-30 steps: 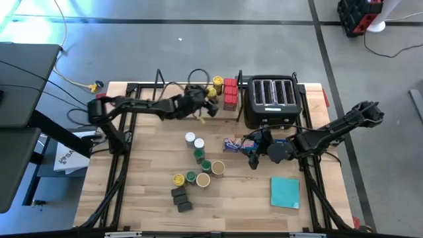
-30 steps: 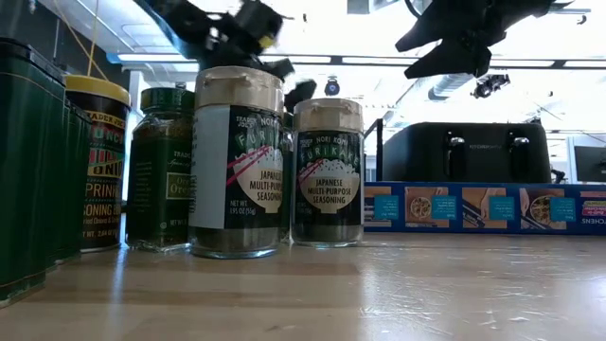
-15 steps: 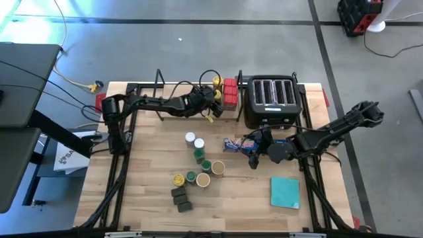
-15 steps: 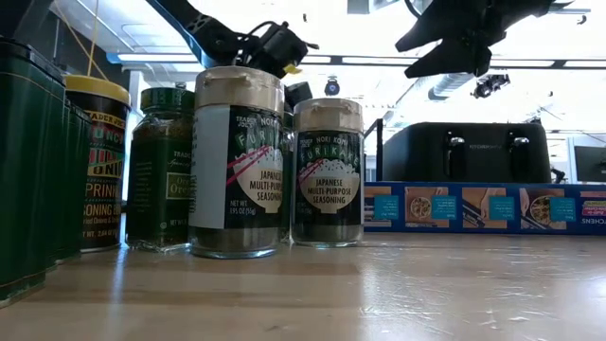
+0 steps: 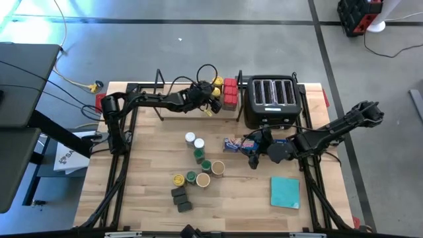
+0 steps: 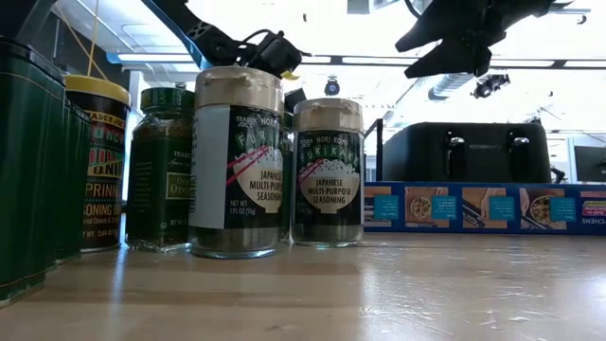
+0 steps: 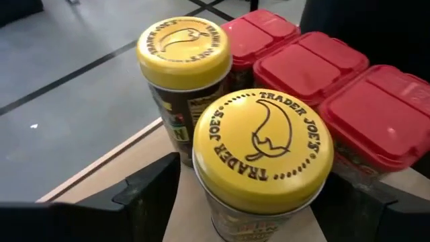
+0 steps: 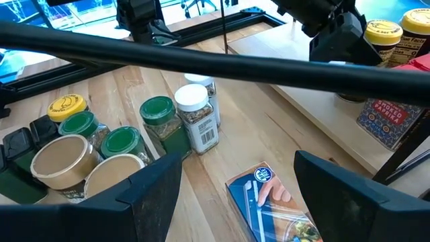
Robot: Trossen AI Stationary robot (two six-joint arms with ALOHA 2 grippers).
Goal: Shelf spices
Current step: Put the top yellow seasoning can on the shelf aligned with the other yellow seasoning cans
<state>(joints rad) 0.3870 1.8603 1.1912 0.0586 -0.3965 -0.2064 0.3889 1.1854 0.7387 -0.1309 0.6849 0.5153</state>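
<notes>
On the shelf [image 5: 178,88] at the table's far side, two yellow-lidded spice jars [image 5: 216,86] stand beside red tins [image 5: 230,92]. My left gripper [image 5: 210,98] is open at the nearer jar [image 7: 263,151]. Its fingers [image 7: 151,191] stand on either side of this jar, and pale board shows between one finger and the jar. The jar rests by its base on the board. More spices [image 5: 197,162] stand in a cluster mid-table. My right gripper [image 5: 254,151] hangs open above the long blue box [image 5: 232,144] with nothing between its fingers.
A black four-slot toaster [image 5: 269,100] stands right of the shelf, close to the red tins. A teal square pad [image 5: 285,192] lies near the front right. The shelf's black wire uprights [image 5: 158,82] rise at both its ends.
My left gripper has gone toward the table's far right, along the shelf toward the yellow-lidded jars and red tins, and has sunk a little.
</notes>
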